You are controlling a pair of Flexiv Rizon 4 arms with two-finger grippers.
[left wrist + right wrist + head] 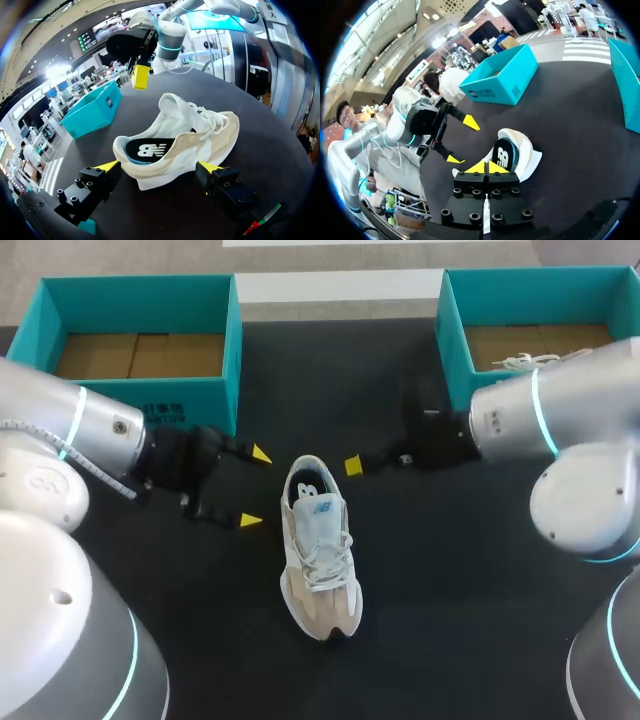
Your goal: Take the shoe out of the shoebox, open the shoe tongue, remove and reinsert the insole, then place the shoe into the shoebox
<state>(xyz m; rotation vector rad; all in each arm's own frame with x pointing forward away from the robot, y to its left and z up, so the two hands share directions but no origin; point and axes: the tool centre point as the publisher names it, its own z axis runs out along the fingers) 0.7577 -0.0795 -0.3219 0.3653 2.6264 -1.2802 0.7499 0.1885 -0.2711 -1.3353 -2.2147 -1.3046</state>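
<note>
**Sneaker point(318, 545) out of its box, tongue opened**

It lies mid-table, toe at six o'clock. At its ten o'clock the left gripper point(255, 487) stands spread and empty. At one o'clock is the right gripper point(353, 466); only its own wrist view shows the tips pressed together. Likely next: reach into the heel for the insole. Only the head view shows a second shoe point(522, 361) in the far-right shoebox point(455, 335).

The head view looks steeply down from above and behind onto the black desk point(430, 630), wide enough to take in both arms, with the shoe point(318, 550) mid-frame. The left wrist view sits low and close, facing across the desk past the left claw point(159, 167) at the shoe (seen from its side). The right wrist view faces back the opposite way over the right claw point(486, 167). All three views share the shoe, and each wrist view catches the other arm's claw.
</note>
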